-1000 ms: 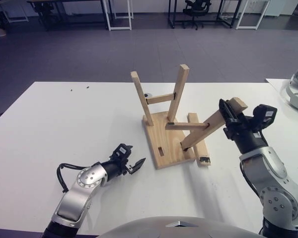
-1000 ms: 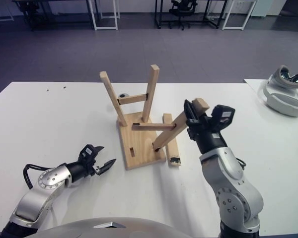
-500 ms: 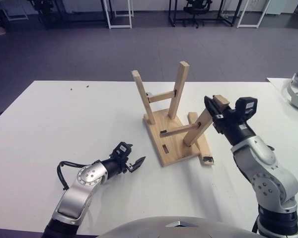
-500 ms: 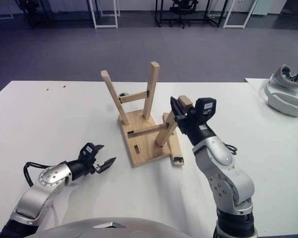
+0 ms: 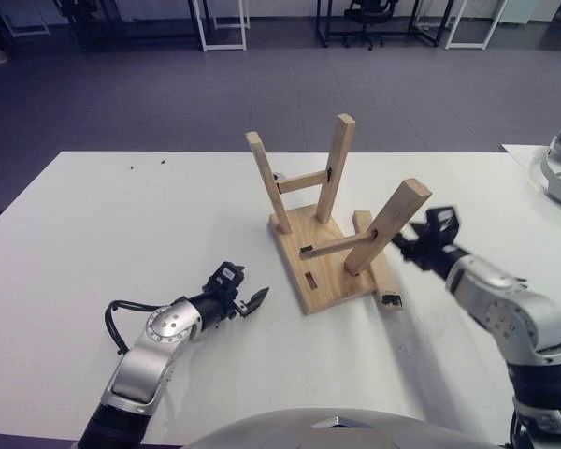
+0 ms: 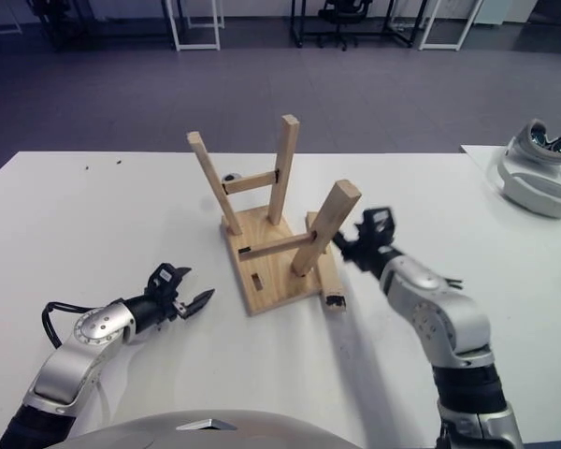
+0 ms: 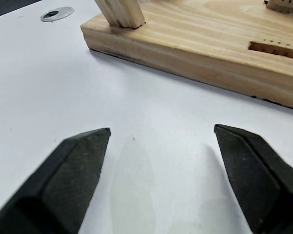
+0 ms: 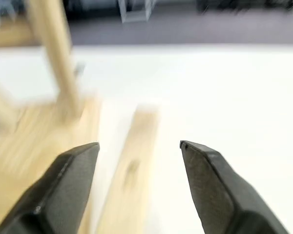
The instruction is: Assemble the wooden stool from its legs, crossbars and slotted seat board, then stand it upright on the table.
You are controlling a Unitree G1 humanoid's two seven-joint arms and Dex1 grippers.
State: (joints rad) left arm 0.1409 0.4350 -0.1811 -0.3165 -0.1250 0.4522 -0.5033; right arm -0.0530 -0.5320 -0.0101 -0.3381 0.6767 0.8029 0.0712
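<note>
Stool [image 5: 332, 271] of square-cut wood is resting seat-down, legs up; your left gripper [image 7: 161, 129] and right gripper [image 8: 138, 145] are gaping empty.

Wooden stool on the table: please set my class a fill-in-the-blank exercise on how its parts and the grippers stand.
1. The seat board lies flat with ___ legs standing up from it.
2. The loose leg lies flat on the ___ beside the seat board.
3. A ___ joins the two rear legs.
4. The right gripper is ___ and holds nothing.

Missing words: three; table; crossbar; open.
</note>
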